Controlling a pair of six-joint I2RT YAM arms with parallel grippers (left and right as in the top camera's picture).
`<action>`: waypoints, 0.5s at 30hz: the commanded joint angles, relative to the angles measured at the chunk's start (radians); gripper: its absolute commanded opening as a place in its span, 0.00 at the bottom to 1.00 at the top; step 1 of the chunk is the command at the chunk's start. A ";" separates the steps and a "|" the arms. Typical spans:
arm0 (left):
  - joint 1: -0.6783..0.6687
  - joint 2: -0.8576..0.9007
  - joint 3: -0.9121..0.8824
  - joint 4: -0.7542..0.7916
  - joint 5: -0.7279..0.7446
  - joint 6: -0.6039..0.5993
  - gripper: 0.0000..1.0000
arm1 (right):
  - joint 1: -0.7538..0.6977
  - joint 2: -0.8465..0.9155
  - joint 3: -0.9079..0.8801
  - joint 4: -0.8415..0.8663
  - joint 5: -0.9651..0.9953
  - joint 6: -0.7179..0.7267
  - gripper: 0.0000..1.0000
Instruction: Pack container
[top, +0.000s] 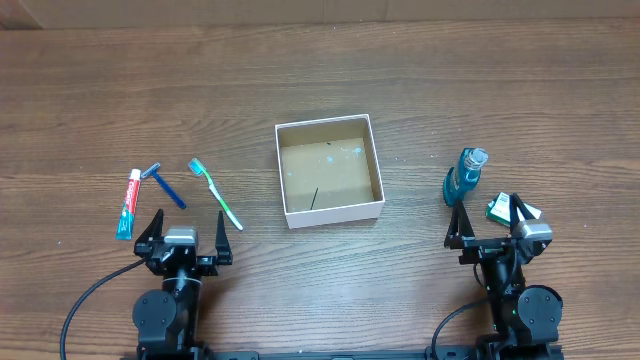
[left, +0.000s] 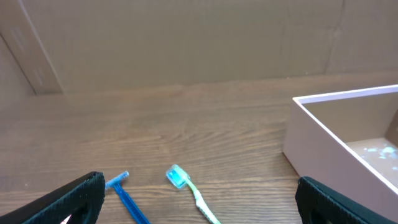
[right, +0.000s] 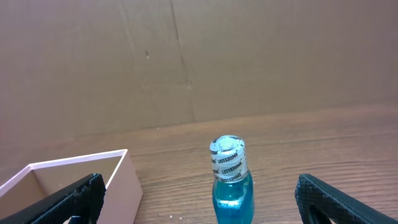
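The container, a square white box with a brown inside, sits empty at the table's middle; it also shows in the left wrist view and the right wrist view. A green toothbrush, a blue razor and a toothpaste tube lie to its left. A blue mouthwash bottle stands to its right, with a small green packet beside it. My left gripper is open and empty, just near of the toothbrush. My right gripper is open and empty, just near of the bottle.
A brown cardboard wall stands along the table's far edge. Bare wooden tabletop surrounds the box on all sides.
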 joint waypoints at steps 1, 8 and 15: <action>0.010 -0.004 0.124 -0.093 0.014 -0.071 1.00 | 0.004 0.006 0.050 -0.040 -0.006 0.039 1.00; 0.010 0.278 0.478 -0.293 0.013 -0.116 1.00 | 0.004 0.287 0.357 -0.274 -0.006 0.032 1.00; 0.010 0.773 0.973 -0.697 0.028 -0.117 1.00 | 0.004 0.750 0.846 -0.655 -0.006 0.005 1.00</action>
